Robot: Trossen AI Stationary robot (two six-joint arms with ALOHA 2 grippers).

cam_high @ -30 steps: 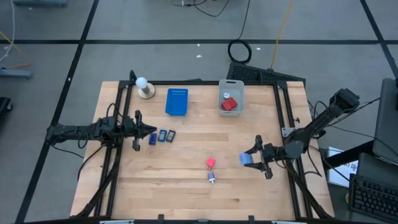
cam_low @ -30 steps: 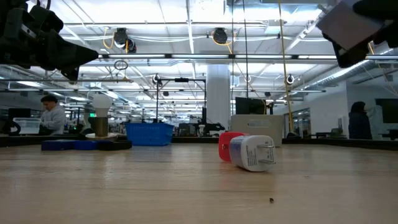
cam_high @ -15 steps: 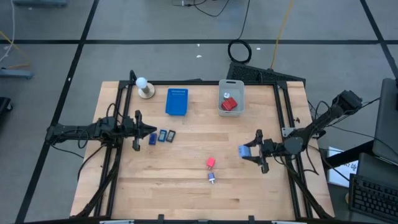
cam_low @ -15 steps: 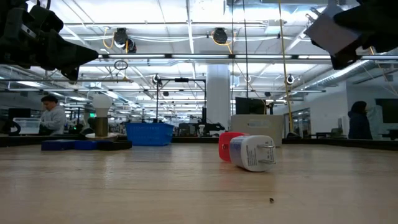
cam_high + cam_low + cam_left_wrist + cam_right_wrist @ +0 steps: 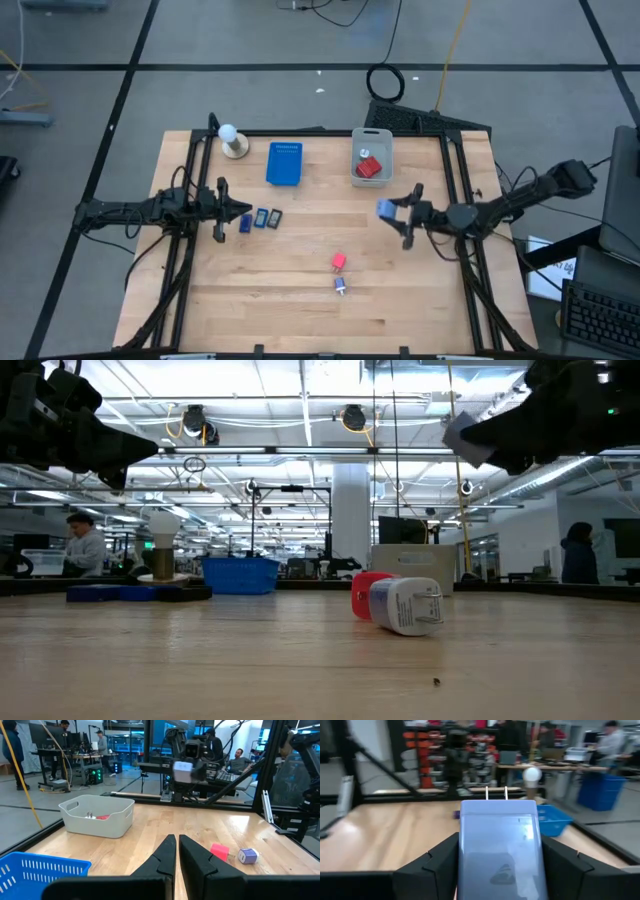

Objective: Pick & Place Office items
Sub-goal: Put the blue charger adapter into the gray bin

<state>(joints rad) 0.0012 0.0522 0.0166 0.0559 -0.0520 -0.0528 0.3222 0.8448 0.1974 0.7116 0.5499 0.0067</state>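
- Right end effector [image 5: 392, 210] pinches a light-blue plug adapter [image 5: 499, 840], held above the worktop [image 5: 300, 310] near the grey bin [image 5: 372, 157] — delivery looks underway.
- Left end effector [image 5: 243, 211], pressed together, waits beside three small dark-blue rectangles [image 5: 262, 218].
- Red block [image 5: 339, 262] and small plug [image 5: 341, 286] remain mid-worktop — unplaced.

My overhead camera looks straight down; my low one peers level across the table [image 5: 300, 250], both seeing the white plug [image 5: 405, 605].

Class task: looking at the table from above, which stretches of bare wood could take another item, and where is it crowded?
Free: the wood in front of the red block and white plug, and the middle between them and the grey bin. Crowded: around the left gripper, beside three small blue rectangles.
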